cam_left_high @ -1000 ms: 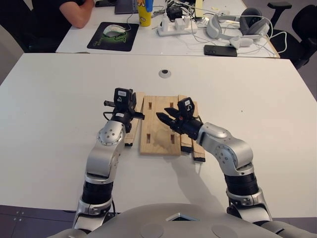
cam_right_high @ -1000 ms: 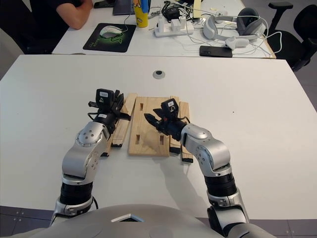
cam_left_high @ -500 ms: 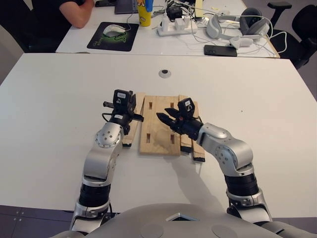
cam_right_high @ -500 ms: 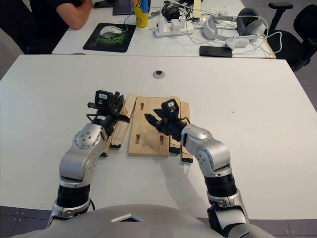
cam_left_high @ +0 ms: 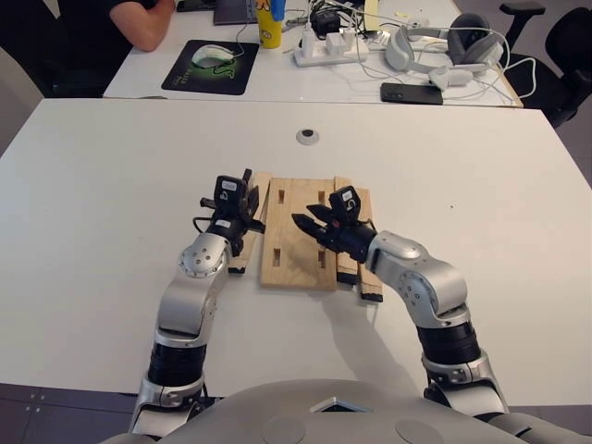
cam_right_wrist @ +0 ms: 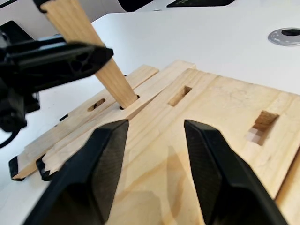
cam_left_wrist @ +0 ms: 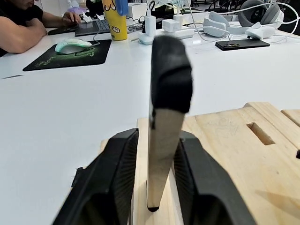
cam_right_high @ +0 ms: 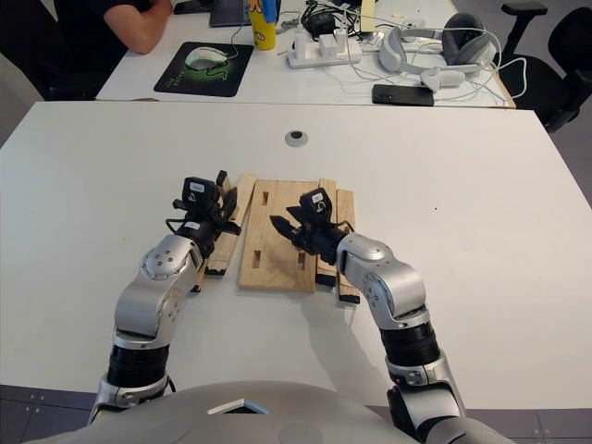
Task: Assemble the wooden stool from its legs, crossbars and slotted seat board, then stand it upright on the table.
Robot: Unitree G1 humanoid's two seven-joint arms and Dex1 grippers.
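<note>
left gripper (cam_left_high: 242, 208): jaws loosen around crossbar, likely light and stiff, low on shaft, beside seat board (cam_left_high: 287, 252) | right gripper (cam_right_wrist: 154, 127): jaws spread, empty, over it

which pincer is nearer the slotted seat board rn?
Right. The right pincer hovers open directly over the seat board; the left pincer sits just off the board's left edge, opening around a black-capped wooden piece.

Headphones (cam_left_high: 444, 42), phone (cam_left_high: 411, 93), mouse (cam_left_high: 213, 55)
</note>
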